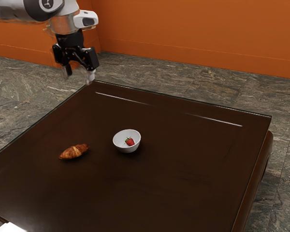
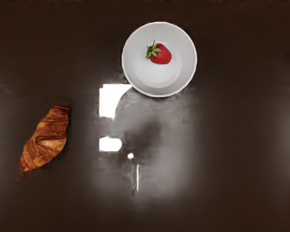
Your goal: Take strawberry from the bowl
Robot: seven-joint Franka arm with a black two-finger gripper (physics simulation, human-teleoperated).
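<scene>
- A bright white patch of light lies at the lower left corner of the exterior view, on the table.
- The white and grey robot arm comes in at the exterior view's upper left.
- A golden-brown, glossy croissant rests on the tabletop, left of centre in the exterior view and well apart from the bowl.
- The black two-finger gripper hangs in the upper left of the exterior view, pointing down. It is released: its two fingers stand apart with nothing between them, and they touch neither food nor bowl.
- A round, smooth white bowl stands upright just left of the middle of the exterior view.
- The red strawberry with green leaves is inside the bowl. The wrist view looks down on it, lying on its side, its leaves on the side nearer the croissant.
- The dark brown, glossy table spreads from the exterior view's left edge to the right part of the frame, with two thin pale streaks near its far edge.
- A plain orange wall crosses the top of the frame, and grey veined stone floor reaches the right edge.
</scene>
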